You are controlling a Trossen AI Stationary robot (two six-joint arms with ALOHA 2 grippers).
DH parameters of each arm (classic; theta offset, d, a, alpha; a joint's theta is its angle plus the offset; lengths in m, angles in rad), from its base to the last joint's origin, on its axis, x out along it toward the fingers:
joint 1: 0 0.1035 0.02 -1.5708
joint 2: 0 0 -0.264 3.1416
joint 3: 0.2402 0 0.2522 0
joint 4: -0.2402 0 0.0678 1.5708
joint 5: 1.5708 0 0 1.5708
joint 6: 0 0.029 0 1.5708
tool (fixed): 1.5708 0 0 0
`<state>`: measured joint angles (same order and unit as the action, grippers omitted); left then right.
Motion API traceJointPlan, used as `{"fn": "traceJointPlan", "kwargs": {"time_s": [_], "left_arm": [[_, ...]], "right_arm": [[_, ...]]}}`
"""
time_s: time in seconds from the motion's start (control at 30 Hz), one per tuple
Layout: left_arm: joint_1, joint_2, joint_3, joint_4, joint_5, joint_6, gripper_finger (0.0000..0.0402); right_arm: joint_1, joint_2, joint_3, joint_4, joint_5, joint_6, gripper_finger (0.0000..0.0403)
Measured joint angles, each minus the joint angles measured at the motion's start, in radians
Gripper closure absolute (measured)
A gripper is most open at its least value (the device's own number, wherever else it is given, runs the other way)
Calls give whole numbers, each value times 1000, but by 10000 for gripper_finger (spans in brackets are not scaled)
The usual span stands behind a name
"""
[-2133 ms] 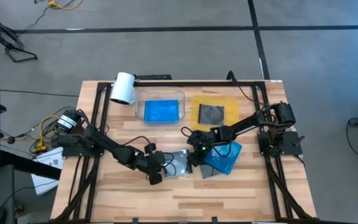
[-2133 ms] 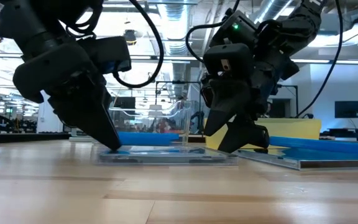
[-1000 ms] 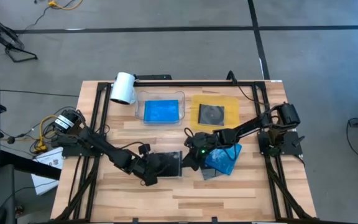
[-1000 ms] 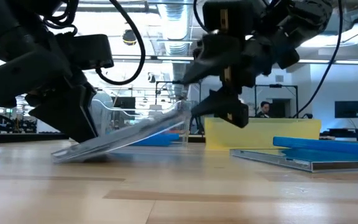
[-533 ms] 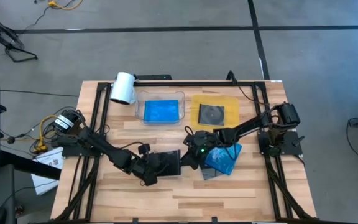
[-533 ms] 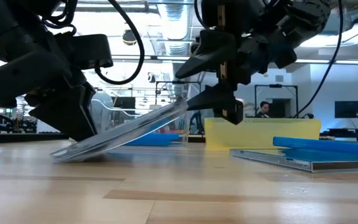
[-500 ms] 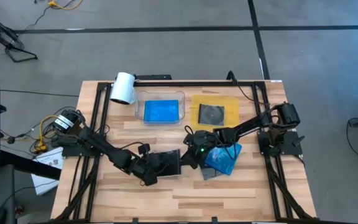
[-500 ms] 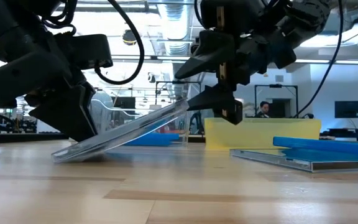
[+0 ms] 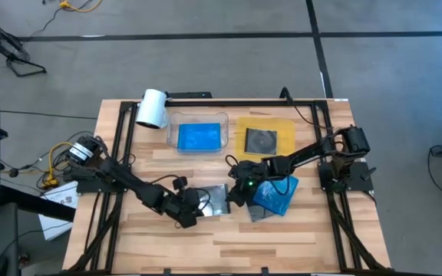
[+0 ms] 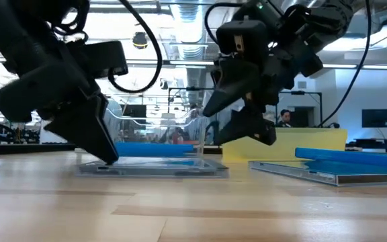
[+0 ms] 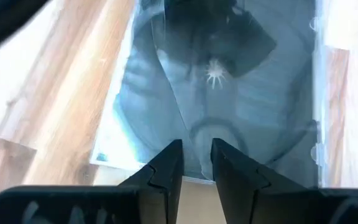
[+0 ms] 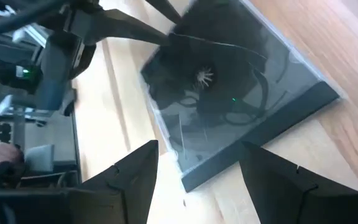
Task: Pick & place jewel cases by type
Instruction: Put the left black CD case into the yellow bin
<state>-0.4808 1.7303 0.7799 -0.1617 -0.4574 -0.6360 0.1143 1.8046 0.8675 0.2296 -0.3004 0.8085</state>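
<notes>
- Doubly flanking one grey-clear jewel case point(image 9: 218, 199), which is lying flat on the wooden table point(image 9: 282, 239) near its middle, dark disc showing through the lid.
- Touching that case's left edge with the left gripper point(image 9: 192, 208), fingers point(image 11: 166, 169) standing only narrowly apart and pinching nothing between them.
- Hovering just above the case's right edge with the right gripper point(image 9: 235, 193), fingers point(image 12: 135, 180) spreading wide and gripping nothing.
- Lying just to the right of the right gripper: one blue jewel case over a grey-clear one, with a grey corner point(image 9: 259, 215) peeking out from under the near side.
- Sitting along the far side of the table, side by side: a single blue case point(image 9: 199, 136) inside the clear tray point(image 9: 172, 142), and a disc case point(image 9: 261, 140) resting on the yellow tray point(image 9: 286, 129).
- Lying by the clear tray's far left corner: a white cylinder point(image 9: 152, 108).
</notes>
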Motion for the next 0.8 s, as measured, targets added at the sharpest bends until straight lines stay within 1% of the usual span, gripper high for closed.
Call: {"fn": "traceJointPlan", "kwargs": {"time_s": [0.27, 0.4, 0.57, 0.63, 0.67, 0.73, 0.8], "left_arm": [[-1, -17, -2, -11, -8, 23, 317], [-1, -72, -5, -35, -1, 67, 317], [-1, -153, -3, -45, -38, 114, 317], [-1, -178, -3, -71, -18, 120, 317], [-1, -184, -1, -94, 9, 115, 317], [-2, -184, -1, -175, 57, 82, 317], [-3, -175, -2, -248, 81, 48, 317]], "right_arm": [[1, 0, 1, -60, -4, 5, 186], [1, 0, 1, -81, -5, 6, 186], [1, 0, -1, -60, -5, 4, 186], [1, 0, -1, -55, -5, 3, 186], [1, 0, -1, -56, -5, 3, 186], [2, 0, -2, -54, -9, 3, 186], [3, 0, -2, -46, -15, 3, 186]]}}
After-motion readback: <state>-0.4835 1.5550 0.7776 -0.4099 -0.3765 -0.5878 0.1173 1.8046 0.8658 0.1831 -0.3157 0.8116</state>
